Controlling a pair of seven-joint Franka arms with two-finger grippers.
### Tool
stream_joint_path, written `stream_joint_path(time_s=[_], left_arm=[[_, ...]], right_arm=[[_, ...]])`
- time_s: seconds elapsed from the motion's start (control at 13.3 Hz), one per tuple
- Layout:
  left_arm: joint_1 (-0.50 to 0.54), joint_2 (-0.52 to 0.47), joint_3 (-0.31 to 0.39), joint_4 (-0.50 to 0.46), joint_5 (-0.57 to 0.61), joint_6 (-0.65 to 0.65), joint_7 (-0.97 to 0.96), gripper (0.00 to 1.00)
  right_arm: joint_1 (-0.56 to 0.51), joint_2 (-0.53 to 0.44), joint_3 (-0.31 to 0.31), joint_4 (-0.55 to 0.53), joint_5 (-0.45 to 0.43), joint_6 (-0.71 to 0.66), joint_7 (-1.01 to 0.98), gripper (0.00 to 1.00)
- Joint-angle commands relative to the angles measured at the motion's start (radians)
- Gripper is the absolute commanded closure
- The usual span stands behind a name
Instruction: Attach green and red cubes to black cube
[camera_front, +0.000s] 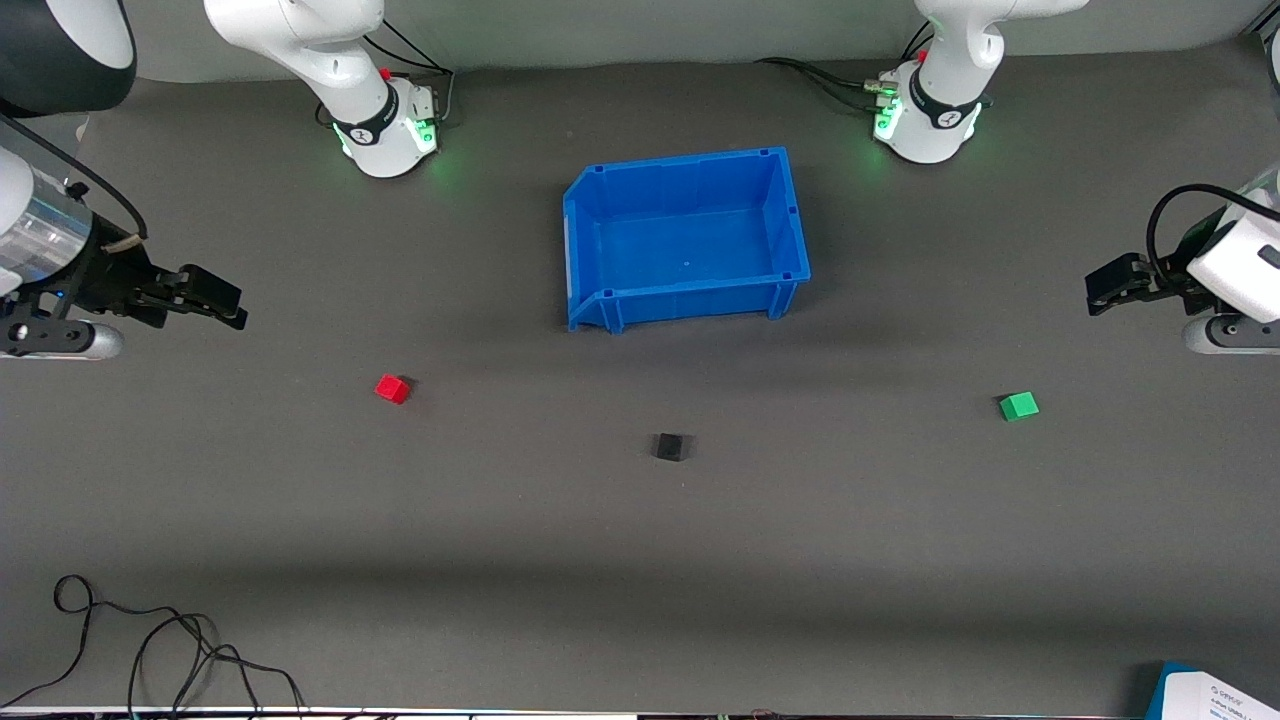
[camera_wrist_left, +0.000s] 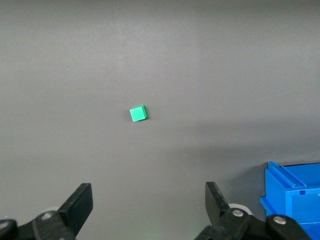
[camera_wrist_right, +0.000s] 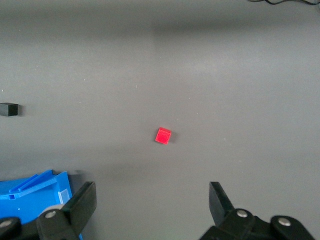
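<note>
The black cube lies on the grey table nearer the front camera than the blue bin, and it shows at the edge of the right wrist view. The red cube lies toward the right arm's end and shows in the right wrist view. The green cube lies toward the left arm's end and shows in the left wrist view. My right gripper is open and empty, up at the right arm's end of the table. My left gripper is open and empty, up at the left arm's end.
An empty blue bin stands mid-table, farther from the front camera than the cubes. Loose black cables lie at the table's front edge toward the right arm's end. A blue and white object sits at the front corner toward the left arm's end.
</note>
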Motion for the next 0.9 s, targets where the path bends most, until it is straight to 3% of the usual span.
stream_joint_path(time_s=[0.0, 0.83], left_arm=[[-0.004, -0.009, 0.007, -0.005, -0.008, 0.009, 0.014, 0.00], [-0.004, -0.008, 0.007, -0.002, -0.008, 0.010, 0.014, 0.00]], right_arm=[[-0.001, 0.011, 0.002, 0.021, -0.016, -0.032, -0.023, 0.00], [-0.012, 0.024, -0.045, 0.007, -0.007, -0.046, -0.003, 0.00]])
